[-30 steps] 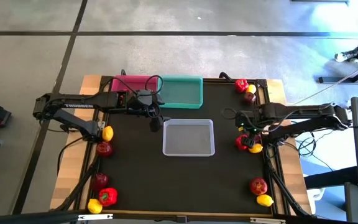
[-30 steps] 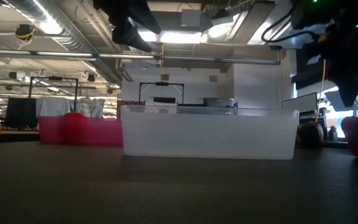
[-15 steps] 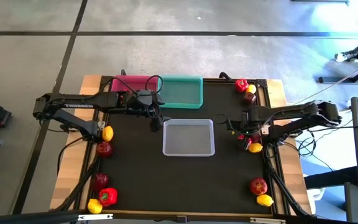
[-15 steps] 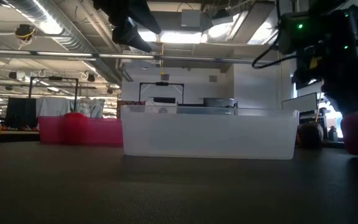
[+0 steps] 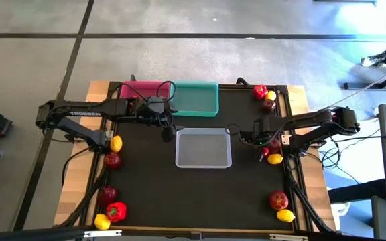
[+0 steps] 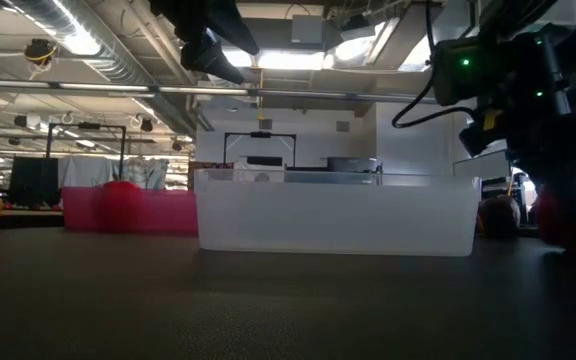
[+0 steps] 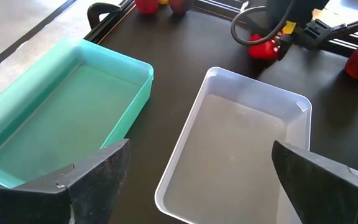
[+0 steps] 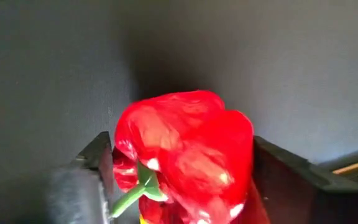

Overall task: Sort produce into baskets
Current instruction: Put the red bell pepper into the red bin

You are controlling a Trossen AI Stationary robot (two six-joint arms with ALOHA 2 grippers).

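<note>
My right gripper point(image 8: 185, 171) is shut on a glossy red bell pepper point(image 8: 185, 149) just right of the translucent grey-white tray point(image 5: 203, 148); the pepper also shows in the high view point(image 5: 263, 152). A lemon point(image 5: 274, 159) lies beside it. My left gripper point(image 7: 197, 186) hangs open and empty above the gap between the teal tray point(image 5: 196, 99) and the translucent tray. The pink tray point(image 5: 143, 90) stands left of the teal one. The pink tray holds a red piece of produce; the other two trays hold nothing. My right gripper pinches the pepper's two opposite sides point(image 8: 120, 146) between its two fingers point(image 8: 98, 162), coming from above and pointing down. The green stem point(image 8: 132, 196) sticks out to one side. Whether the pepper is clear of the mat, I cannot tell.
Produce lies along both side edges: a lemon point(image 5: 116, 142) and apple point(image 5: 112, 159) at mid left, several pieces point(image 5: 110, 209) at near left, three point(image 5: 265, 96) at far right, an apple point(image 5: 278, 199) and lemon point(image 5: 285, 215) at near right.
My right arm has swung toward the table's left edge, nearer the translucent tray, with its wrist now over the pepper. The pepper stays about where it was, beside the lemon.
</note>
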